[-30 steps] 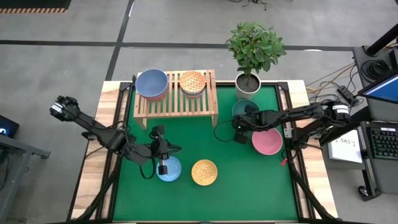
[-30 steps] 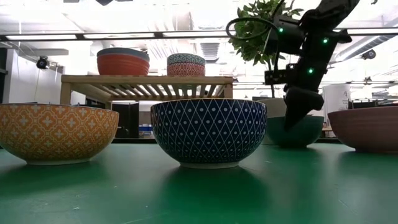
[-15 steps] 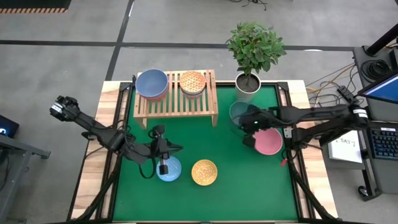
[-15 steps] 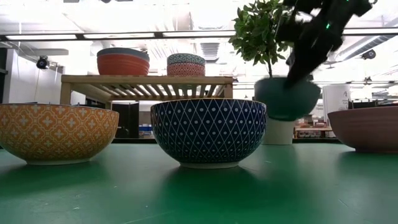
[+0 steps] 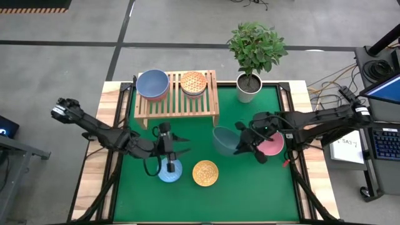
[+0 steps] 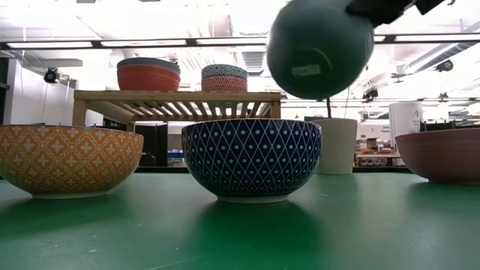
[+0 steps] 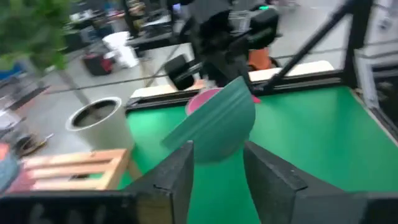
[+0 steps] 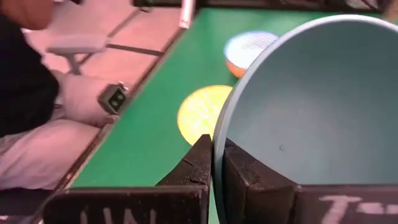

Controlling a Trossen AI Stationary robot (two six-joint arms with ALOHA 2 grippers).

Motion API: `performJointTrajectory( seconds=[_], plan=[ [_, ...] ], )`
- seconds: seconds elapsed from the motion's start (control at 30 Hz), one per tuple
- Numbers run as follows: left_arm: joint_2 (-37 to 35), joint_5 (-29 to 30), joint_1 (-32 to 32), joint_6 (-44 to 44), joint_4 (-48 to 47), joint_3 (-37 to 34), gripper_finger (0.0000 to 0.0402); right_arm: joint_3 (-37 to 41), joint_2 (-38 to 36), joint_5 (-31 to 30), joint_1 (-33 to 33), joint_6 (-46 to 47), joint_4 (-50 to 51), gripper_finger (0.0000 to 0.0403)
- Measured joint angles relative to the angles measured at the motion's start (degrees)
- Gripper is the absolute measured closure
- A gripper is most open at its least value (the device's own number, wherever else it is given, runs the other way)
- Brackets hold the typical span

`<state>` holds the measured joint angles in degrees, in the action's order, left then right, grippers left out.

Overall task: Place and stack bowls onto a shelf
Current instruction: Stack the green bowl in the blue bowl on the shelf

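My right gripper (image 5: 240,145) is shut on a plain teal bowl (image 5: 224,141), held high over the table's middle; the low view shows the bowl's underside (image 6: 319,49). My left gripper (image 5: 182,147) hangs open above the dark-blue patterned bowl (image 5: 170,170), with nothing between its fingers (image 7: 180,180). That bowl, the yellow bowl (image 5: 205,173) and the pink bowl (image 5: 273,145) rest on their bases on the green mat. On the shelf (image 5: 177,103) a grey-blue bowl sits stacked in a red one (image 5: 153,84), beside an orange patterned bowl (image 5: 193,82). My right gripper pinches the teal bowl's rim (image 8: 219,134), one finger (image 8: 196,165) outside the wall and the other inside. The fingers come from the table's right, pointing slightly down. The bowl is lifted clear and tipped on its side, its hollow toward the gripper.
A white pot with a leafy plant (image 5: 249,87) stands at the far edge, right of the shelf. Green mat (image 5: 250,187) lies bare at the near right. A person's arm shows beyond the table in the right wrist view.
My right gripper has taken hold of the teal bowl by the plant pot and carried it up and toward the table's near left. Its wrist has turned, so the bowl now lies tipped on its side. My left gripper has opened above the dark-blue bowl.
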<state>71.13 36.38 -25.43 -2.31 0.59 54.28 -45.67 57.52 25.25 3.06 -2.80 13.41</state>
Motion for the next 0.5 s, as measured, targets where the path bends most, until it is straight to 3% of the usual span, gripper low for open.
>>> performJointTrajectory(
  seconds=[0.13,0.37,0.5],
  plan=[
    [2.57,-8.75,3.05,-2.24,2.06,0.26,0.0255,-1.11,4.03,3.79,0.08,-2.7,-3.71,0.0394],
    [6.15,-13.24,8.01,-3.22,4.42,0.28,0.0252,-5.63,10.63,9.93,0.06,-7.2,-3.39,0.0394],
    [7.12,-20.88,9.7,-3.46,4.65,0.28,0.0252,-7.9,13.04,10.85,0.06,-8.99,-2.9,0.0394]
  ],
)
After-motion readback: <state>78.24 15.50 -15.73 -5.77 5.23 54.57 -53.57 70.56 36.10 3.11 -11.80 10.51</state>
